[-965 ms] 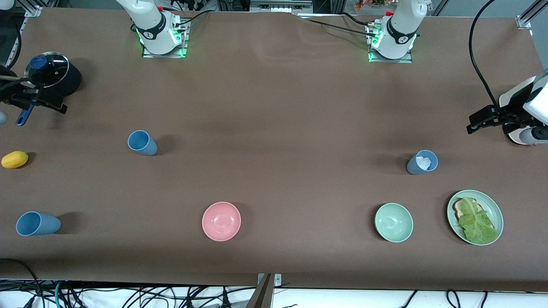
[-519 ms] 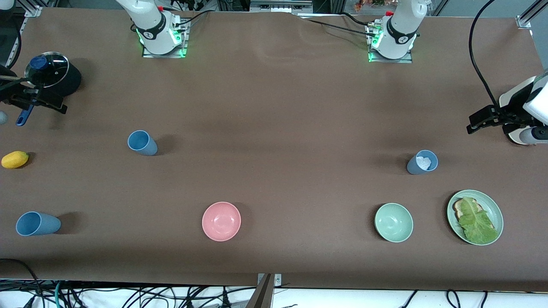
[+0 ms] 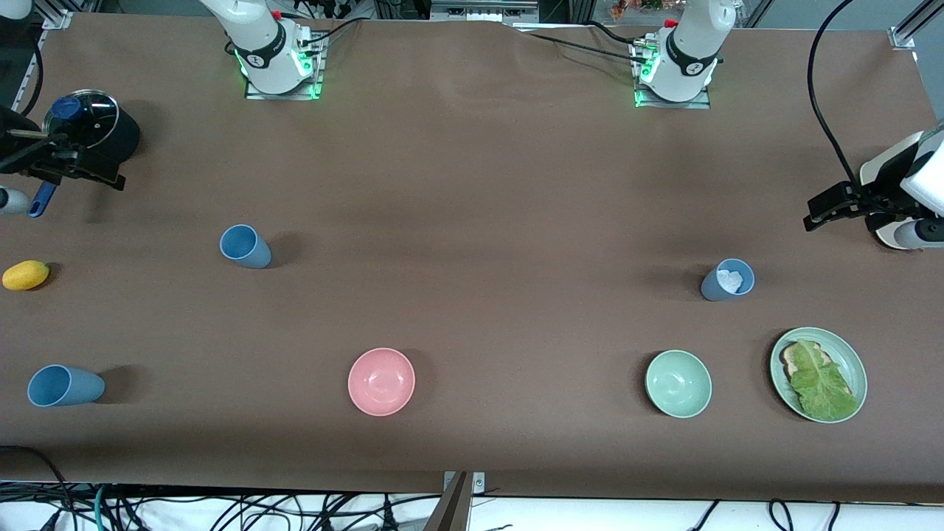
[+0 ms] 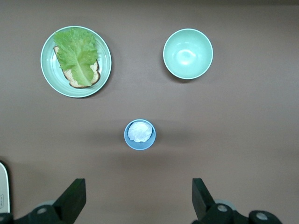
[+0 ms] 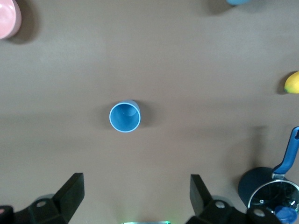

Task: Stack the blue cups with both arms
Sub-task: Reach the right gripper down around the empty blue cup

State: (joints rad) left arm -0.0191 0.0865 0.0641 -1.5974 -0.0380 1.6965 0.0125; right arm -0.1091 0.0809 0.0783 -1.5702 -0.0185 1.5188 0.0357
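Two sky blue cups stand toward the right arm's end of the table: one (image 3: 245,246) (image 5: 124,116) midway, another (image 3: 65,386) nearer the front camera. A slate blue cup (image 3: 728,280) (image 4: 139,134) with a white lump inside stands toward the left arm's end. My right gripper (image 3: 103,175) (image 5: 135,184) hangs open and empty, high over the table between its base and the first sky blue cup. High over the table beside the slate cup, my left gripper (image 3: 818,210) (image 4: 138,186) is likewise open and empty.
A pink bowl (image 3: 381,381) and a pale green bowl (image 3: 678,383) sit near the front edge. A green plate (image 3: 855,369) holds bread and lettuce. A dark pot with a glass lid (image 3: 92,127) and a lemon (image 3: 26,274) lie at the right arm's end.
The right gripper has shifted slightly toward the pot. The left arm and all the cups stay where they were.
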